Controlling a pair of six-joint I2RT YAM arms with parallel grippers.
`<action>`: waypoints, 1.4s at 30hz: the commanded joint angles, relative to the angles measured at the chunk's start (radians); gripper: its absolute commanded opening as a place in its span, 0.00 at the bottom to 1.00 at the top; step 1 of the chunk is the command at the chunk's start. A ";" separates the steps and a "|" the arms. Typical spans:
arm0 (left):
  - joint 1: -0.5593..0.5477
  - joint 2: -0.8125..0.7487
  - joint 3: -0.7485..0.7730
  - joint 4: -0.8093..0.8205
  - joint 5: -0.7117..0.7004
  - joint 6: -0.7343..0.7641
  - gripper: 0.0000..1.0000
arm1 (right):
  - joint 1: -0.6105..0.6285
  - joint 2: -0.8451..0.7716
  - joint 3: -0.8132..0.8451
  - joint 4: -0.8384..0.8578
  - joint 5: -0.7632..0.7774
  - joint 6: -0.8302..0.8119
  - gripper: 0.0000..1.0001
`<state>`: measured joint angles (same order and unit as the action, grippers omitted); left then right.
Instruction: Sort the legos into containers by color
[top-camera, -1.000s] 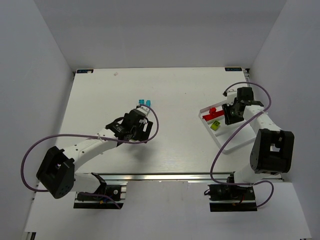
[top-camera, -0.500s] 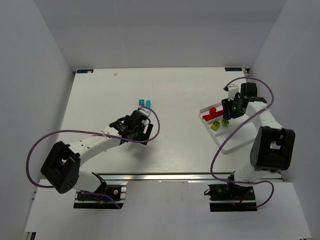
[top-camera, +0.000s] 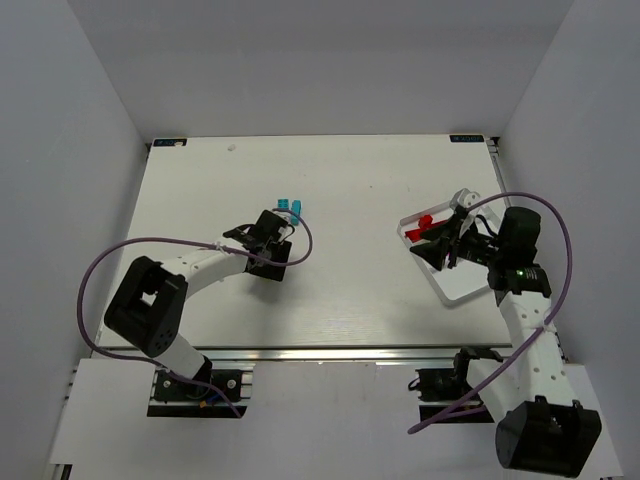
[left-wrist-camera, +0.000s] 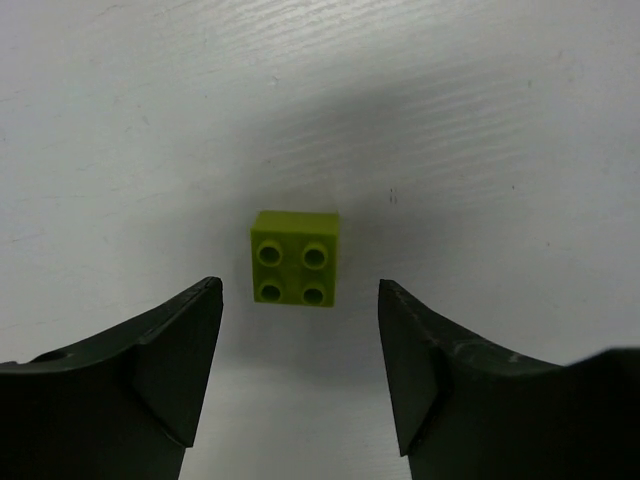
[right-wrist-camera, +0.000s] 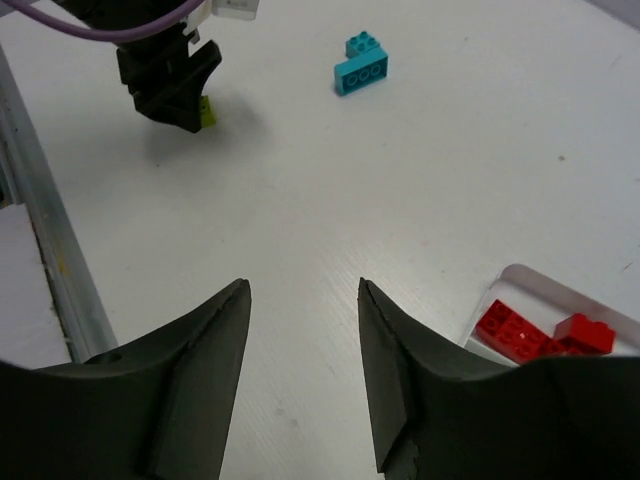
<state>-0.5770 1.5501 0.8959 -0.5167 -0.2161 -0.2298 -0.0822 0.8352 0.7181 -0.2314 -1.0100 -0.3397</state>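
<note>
Top view: shows the left gripper (top-camera: 270, 243) low over the table (top-camera: 350, 180), toward 9 o'clock from its centre; hides whatever lies under it; finds two cyan legos (top-camera: 290, 206) just beside it at 1 o'clock; places the white tray (top-camera: 452, 297) at the 3 o'clock side, with red legos (top-camera: 425, 224) in its 11 o'clock compartment and the right gripper (top-camera: 437, 250) above the tray.

Left wrist view: shows one lime green brick (left-wrist-camera: 295, 259) studs up on the table, between the two dark fingers (left-wrist-camera: 170, 370) and a little toward 12 o'clock of the tips; leaves a gap on each side, so open, holding nothing, not yet touching. Judged as the grasp step; advance slightly toward 12 o'clock to take the flat sides fully; keep the brick centred, to avoid pushing or turning it with one finger first; close gently, then lift straight up.

Right wrist view: shows the right fingers (right-wrist-camera: 190, 390) apart and empty; looks across the table to the left gripper at 11 o'clock, the cyan legos at 12 o'clock, the red legos in the tray at 4 o'clock.
</note>
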 joint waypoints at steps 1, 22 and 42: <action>0.023 0.018 0.047 0.018 0.066 -0.002 0.70 | -0.005 0.041 0.026 -0.034 -0.098 -0.028 0.53; -0.027 -0.067 0.110 0.262 0.570 0.009 0.09 | -0.030 -0.090 -0.020 0.150 0.476 0.309 0.00; -0.320 0.863 1.204 0.509 0.686 -0.230 0.09 | -0.128 -0.117 0.009 0.126 0.662 0.393 0.00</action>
<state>-0.9039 2.4069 2.0197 -0.0551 0.4816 -0.4034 -0.2012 0.7223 0.6865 -0.1318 -0.3370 0.0456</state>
